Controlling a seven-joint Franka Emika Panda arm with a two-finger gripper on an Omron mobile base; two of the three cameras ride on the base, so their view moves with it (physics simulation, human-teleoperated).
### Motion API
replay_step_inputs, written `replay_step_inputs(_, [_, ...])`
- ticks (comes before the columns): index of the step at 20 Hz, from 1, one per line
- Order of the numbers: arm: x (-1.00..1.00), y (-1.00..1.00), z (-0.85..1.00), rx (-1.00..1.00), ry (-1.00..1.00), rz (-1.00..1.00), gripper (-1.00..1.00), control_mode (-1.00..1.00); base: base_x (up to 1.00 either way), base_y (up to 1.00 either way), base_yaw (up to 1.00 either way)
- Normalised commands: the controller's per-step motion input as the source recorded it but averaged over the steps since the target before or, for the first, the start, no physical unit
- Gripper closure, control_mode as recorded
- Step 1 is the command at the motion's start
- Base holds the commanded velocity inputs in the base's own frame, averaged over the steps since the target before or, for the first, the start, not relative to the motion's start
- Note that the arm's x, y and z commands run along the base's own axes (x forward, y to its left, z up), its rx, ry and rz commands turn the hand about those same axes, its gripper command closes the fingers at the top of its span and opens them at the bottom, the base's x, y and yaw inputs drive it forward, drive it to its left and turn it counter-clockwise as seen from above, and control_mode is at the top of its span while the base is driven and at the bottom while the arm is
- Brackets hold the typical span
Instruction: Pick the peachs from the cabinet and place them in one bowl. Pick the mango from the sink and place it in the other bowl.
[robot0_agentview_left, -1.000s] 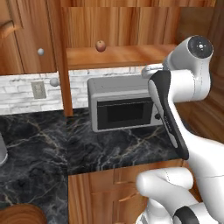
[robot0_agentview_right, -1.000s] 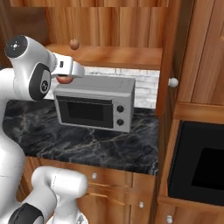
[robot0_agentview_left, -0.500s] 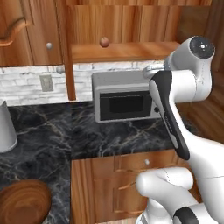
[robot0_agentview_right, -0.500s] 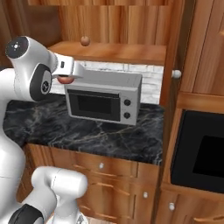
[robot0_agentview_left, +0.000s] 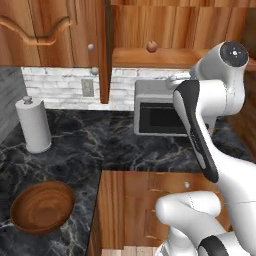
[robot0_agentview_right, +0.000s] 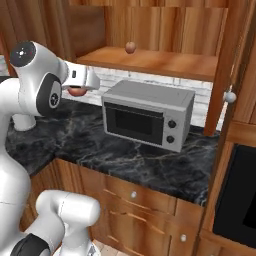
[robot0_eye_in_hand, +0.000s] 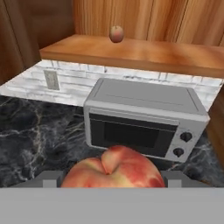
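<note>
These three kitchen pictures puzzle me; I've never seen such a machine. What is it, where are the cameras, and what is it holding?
It is a white robot arm on a driving base, in a rendered kitchen. Two cameras ride behind it, left and right; the third sits on its hand. Its claw grips a peach, seen close up in the hand view. A second peach rests on the cabinet shelf. A grey microwave and a paper towel roll stand on the dark marble counter, and a wooden bowl sits at its near corner.
</note>
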Motion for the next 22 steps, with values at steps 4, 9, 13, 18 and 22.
replay_step_inputs(4, [0.0, 0.0, 0.0, 0.0, 0.0, 0.0, 1.0, 1.0, -0.24, 0.0, 0.42])
replay_step_inputs(9, [0.0, 0.0, 0.0, 0.0, 0.0, 0.0, 1.0, 1.0, -0.32, 0.0, 0.48])
replay_step_inputs(13, [0.0, 0.0, 0.0, 0.0, 0.0, 0.0, 1.0, 1.0, -0.43, 0.0, 0.45])
replay_step_inputs(18, [0.0, 0.0, 0.0, 0.0, 0.0, 0.0, 1.0, 1.0, -0.44, 0.0, 0.41])
replay_step_inputs(22, [0.0, 0.0, 0.0, 0.0, 0.0, 0.0, 1.0, 1.0, -0.41, 0.0, 0.35])
